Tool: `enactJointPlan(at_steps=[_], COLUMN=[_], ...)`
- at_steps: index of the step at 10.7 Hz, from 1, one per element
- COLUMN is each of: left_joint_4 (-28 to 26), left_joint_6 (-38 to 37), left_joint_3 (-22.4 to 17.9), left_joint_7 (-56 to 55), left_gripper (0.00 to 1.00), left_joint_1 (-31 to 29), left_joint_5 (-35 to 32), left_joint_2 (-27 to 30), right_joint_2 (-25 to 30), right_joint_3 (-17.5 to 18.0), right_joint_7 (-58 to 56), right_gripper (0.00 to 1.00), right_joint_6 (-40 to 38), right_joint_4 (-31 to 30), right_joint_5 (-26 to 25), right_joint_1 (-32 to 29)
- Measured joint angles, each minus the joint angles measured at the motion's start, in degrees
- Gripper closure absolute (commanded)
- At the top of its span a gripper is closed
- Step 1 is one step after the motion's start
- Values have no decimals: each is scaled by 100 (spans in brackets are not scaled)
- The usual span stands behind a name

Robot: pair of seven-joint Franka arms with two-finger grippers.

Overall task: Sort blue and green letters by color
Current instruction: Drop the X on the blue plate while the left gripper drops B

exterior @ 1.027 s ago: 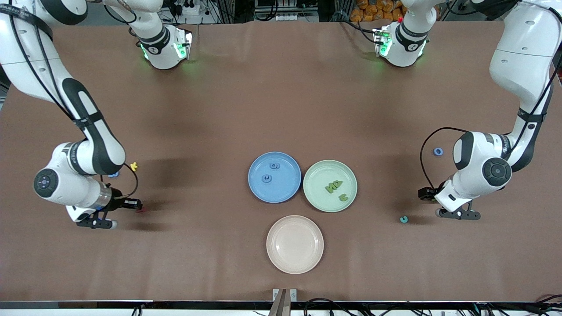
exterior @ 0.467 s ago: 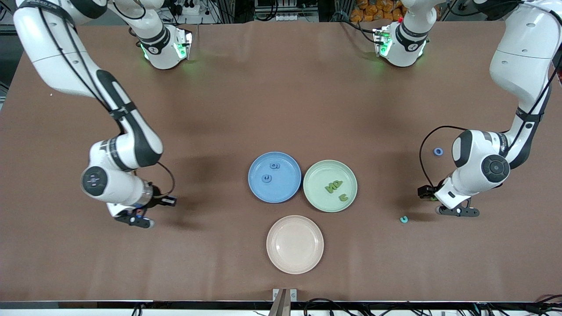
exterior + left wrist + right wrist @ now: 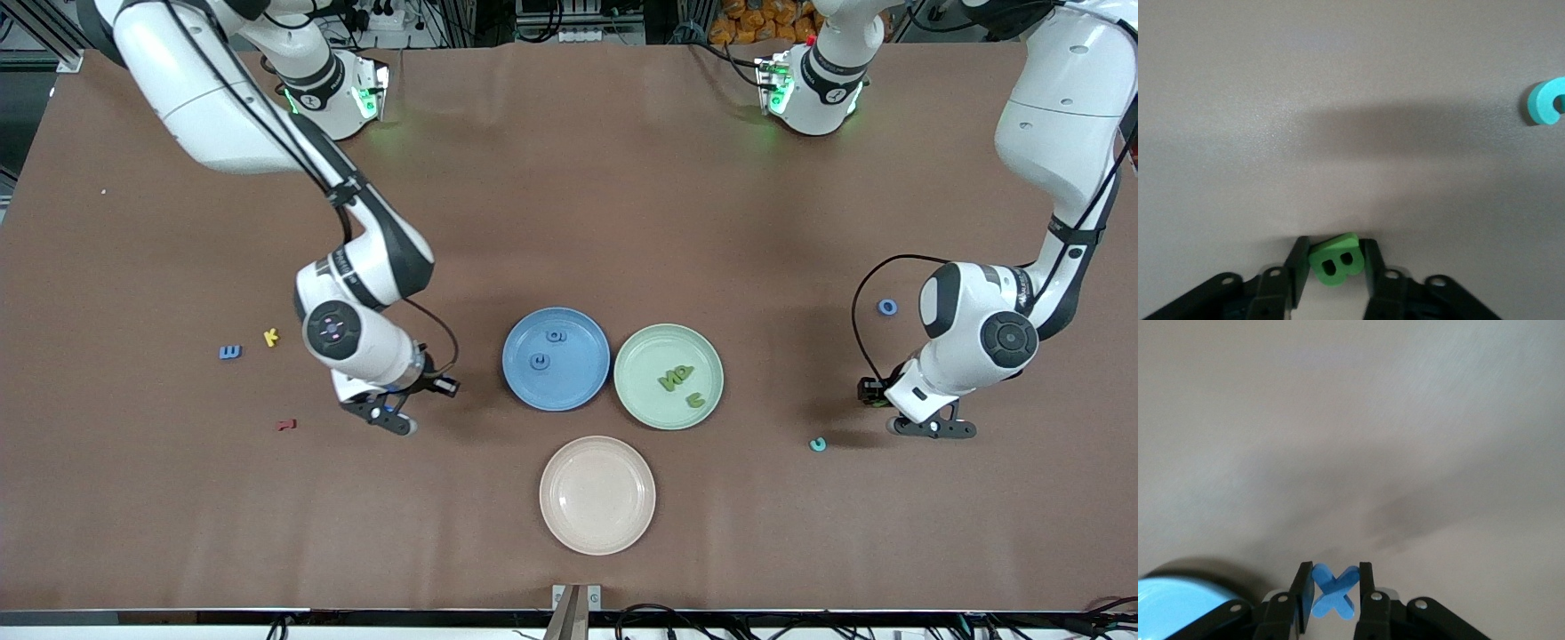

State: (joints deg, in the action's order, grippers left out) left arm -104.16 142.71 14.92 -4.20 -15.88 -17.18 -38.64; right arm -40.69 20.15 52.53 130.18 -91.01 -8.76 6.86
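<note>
The right gripper (image 3: 1332,590) is clamped on a blue X letter (image 3: 1333,591), its two fingers pressed against the letter's sides. It hangs over bare table just beside the blue plate (image 3: 587,382), toward the right arm's end, with the right arm bent down steeply from its base.

The left gripper (image 3: 1333,265) pinches a green B letter (image 3: 1334,260) between both fingers. It sits low over the table toward the left arm's end, and the front view leaves it unclear whether the letter is lifted or resting on the surface. The left arm folds down at the elbow, wrist tilted.

Three plates sit mid-table: the blue plate holding two blue letters (image 3: 548,348), a green plate (image 3: 640,404) holding what look like three green letters (image 3: 679,383), and a bare pink plate (image 3: 597,495) nearest the front camera.

Loose on the table lie a teal C letter (image 3: 817,444) near the left gripper, a blue O letter (image 3: 887,307), a blue E letter (image 3: 230,352), a yellow K letter (image 3: 271,336) and a dark red letter (image 3: 285,425). Wide open table surrounds the plates.
</note>
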Motion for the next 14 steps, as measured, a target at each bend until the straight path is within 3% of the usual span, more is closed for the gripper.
enactJointPlan(at_steps=[2, 6, 10, 12, 13, 14], left_joint_4=[-6, 51, 172, 339, 413, 461], left_joint_6=[0, 40, -151, -379, -444, -469], left_joint_3=[-2, 35, 91, 99, 97, 95], left_joint_7=[2, -41, -1089, -1841, -2184, -2500], left_gripper=[95, 95, 95, 95, 95, 95], left_joint_1=[-8, 24, 710, 1231, 1482, 1728], left_joint_5=[0, 0, 196, 408, 539, 659], left_joint_2=[17, 49, 280, 321, 332, 336], right_joint_2=[-1, -8, -172, -278, -318, -341], right_joint_3=[25, 93, 59, -121, -226, -294], right_joint_7=[385, 552, 1331, 1571, 1594, 1594], right_gripper=[100, 100, 100, 8, 0, 0], right_joint_6=[0, 7, 58, 129, 147, 157], right_joint_4=[4, 57, 360, 446, 475, 494], right_joint_5=[12, 534, 646, 647, 647, 644], right_joint_1=[265, 478, 1166, 1402, 1485, 1514])
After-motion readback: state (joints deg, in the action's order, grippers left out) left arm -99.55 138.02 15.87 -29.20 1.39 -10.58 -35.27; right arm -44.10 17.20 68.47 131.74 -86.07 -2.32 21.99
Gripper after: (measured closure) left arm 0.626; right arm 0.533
